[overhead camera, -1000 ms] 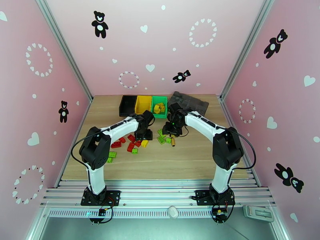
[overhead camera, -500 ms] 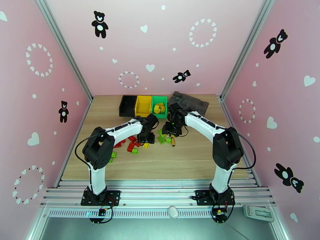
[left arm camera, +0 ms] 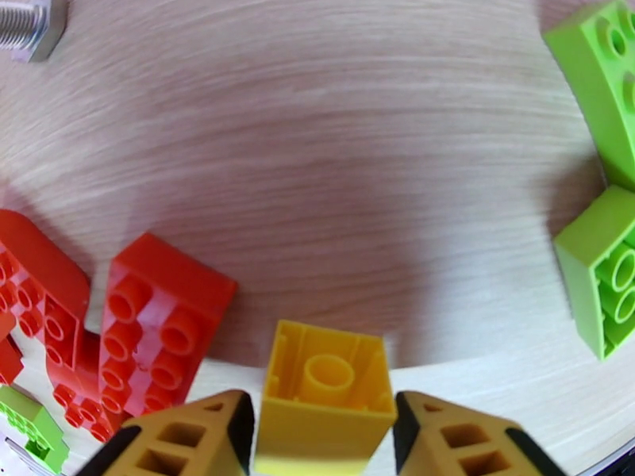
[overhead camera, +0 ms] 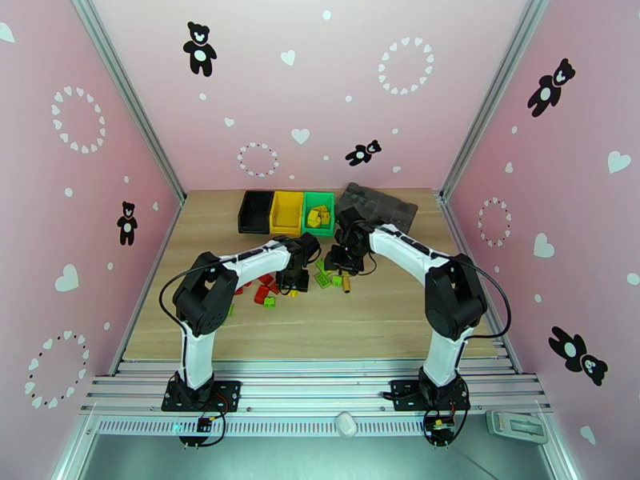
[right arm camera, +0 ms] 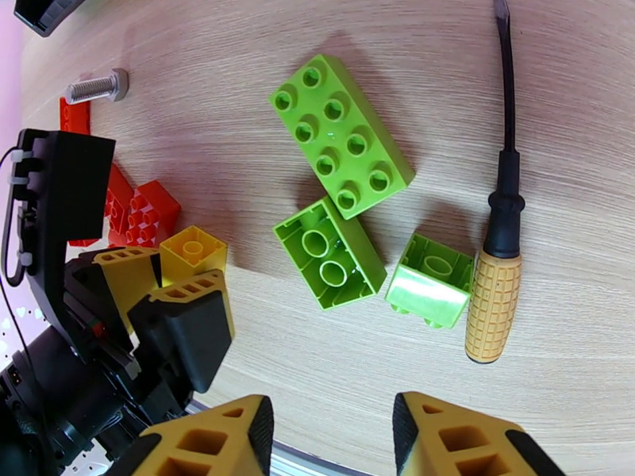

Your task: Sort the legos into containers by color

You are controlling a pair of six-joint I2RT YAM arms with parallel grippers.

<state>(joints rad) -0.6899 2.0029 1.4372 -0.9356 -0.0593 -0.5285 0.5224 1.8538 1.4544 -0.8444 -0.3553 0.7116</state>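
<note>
A small yellow brick (left arm camera: pixel 327 394) lies stud-side down on the wood, and my left gripper (left arm camera: pixel 324 418) is shut on its two sides. From the right wrist the same brick (right arm camera: pixel 193 249) sits at the tips of the left fingers (right arm camera: pixel 189 305). Red bricks (left arm camera: pixel 163 327) lie just left of it. Three green bricks (right arm camera: pixel 343 128) (right arm camera: pixel 329 254) (right arm camera: pixel 429 281) lie under my right gripper (right arm camera: pixel 329 438), which hangs open and empty. Black bin (overhead camera: pixel 255 211), yellow bin (overhead camera: pixel 286 208) and green bin (overhead camera: pixel 308 203) stand in a row at the back; yellow bricks (overhead camera: pixel 320 217) sit in the green bin.
A tan-handled screwdriver (right arm camera: pixel 496 255) lies right of the green bricks. A grey bolt (right arm camera: pixel 95 87) rests near the red bricks. A dark grey compartment tray (overhead camera: pixel 380 205) stands behind the right arm. Both grippers (overhead camera: pixel 294 280) (overhead camera: pixel 336 262) are close together at mid-table.
The left arm has swung its gripper to the right, over the yellow brick at the edge of the red pile. The right arm has hardly moved.
</note>
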